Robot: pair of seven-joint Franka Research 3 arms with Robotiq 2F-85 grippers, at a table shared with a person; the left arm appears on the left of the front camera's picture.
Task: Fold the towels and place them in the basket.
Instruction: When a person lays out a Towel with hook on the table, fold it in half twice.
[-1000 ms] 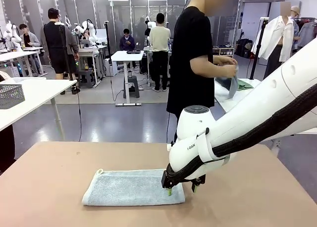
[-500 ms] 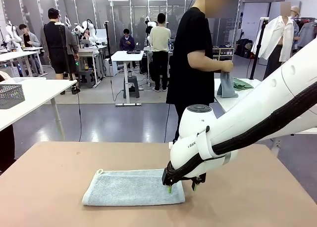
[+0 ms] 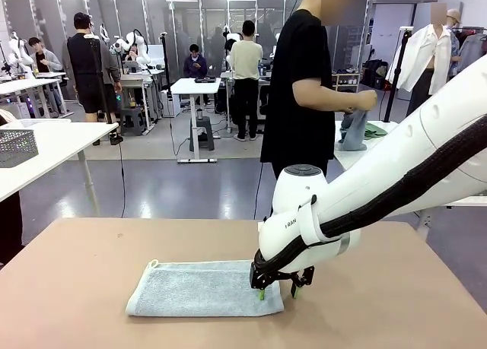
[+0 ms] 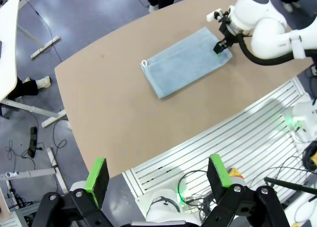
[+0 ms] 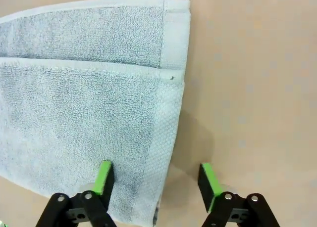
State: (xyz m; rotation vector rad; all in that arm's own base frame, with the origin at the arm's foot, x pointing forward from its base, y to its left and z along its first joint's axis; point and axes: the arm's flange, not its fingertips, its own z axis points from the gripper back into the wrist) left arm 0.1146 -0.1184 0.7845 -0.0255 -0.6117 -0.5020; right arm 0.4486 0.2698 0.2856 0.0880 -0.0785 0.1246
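Note:
A pale blue-grey towel [image 3: 204, 288] lies folded flat on the brown table [image 3: 91, 288], with a hanging loop at its left end. My right gripper [image 3: 278, 293] is down at the towel's right end. In the right wrist view the towel [image 5: 84, 113] shows two stacked layers, and the gripper [image 5: 156, 180] stands open astride its hemmed edge, one finger over the cloth and the other over bare table. My left gripper [image 4: 156, 175] hangs open high above the table's near side, far from the towel [image 4: 185, 63]. A grey lattice basket [image 3: 15, 146] stands on a white side table at far left.
A person in a black shirt [image 3: 300, 90] stands beyond the far edge, turned to a table at the right and handling a blue-grey cloth [image 3: 354, 130] beside a green cloth [image 3: 374, 130]. The brown table is bare left of and in front of the towel.
My right gripper has stayed at the towel's right end, its arm shifting only slightly. The person has worked the blue-grey cloth in both hands at the side table.

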